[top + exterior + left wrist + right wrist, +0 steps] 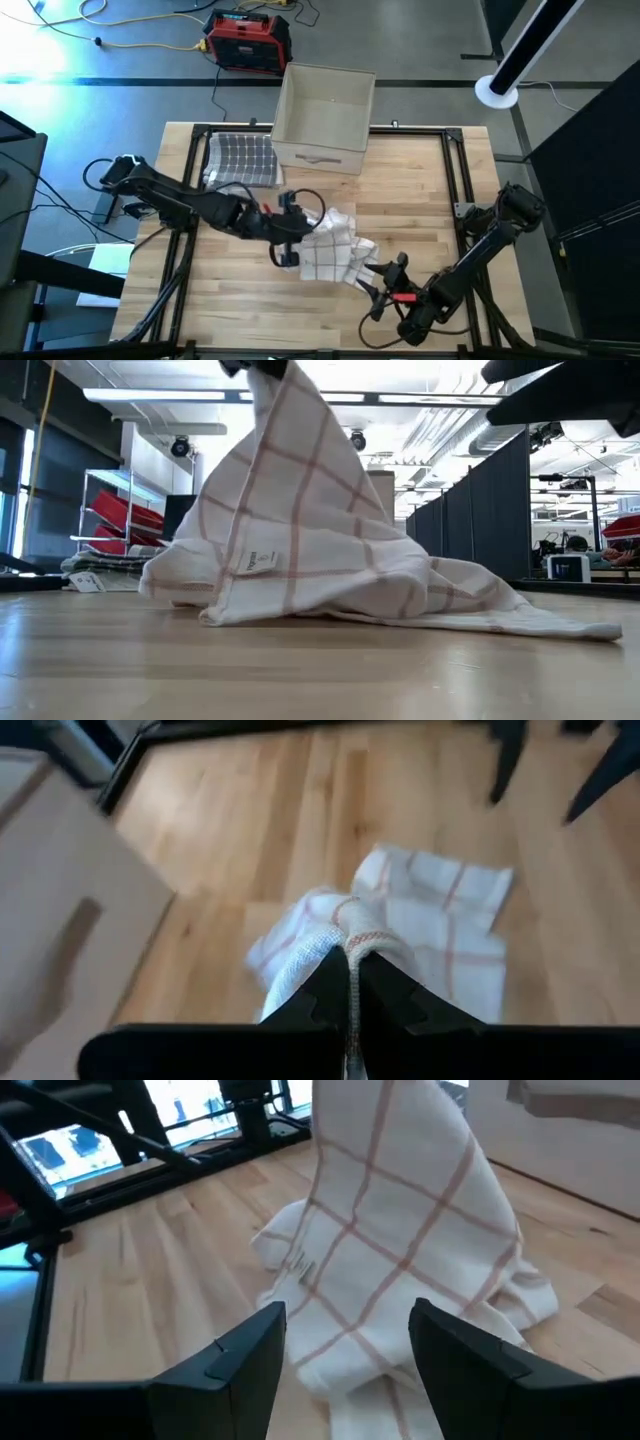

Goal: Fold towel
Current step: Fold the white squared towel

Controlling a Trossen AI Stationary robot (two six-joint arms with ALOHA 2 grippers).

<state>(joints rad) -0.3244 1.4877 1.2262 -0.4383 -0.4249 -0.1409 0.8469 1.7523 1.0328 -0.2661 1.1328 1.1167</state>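
- A lab or workshop hall: exposed ceiling ducts point(450, 420) and strip lights point(180, 396)
- Red-bin shelving point(115, 510), dark partition curtains point(480, 510)
- Cables point(120, 40) on concrete floor

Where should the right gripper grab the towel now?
Probably the free corner lying flat on the wood nearest the right gripper, which is open. Come in low from that side; the left gripper already pinches the towel into a peak.
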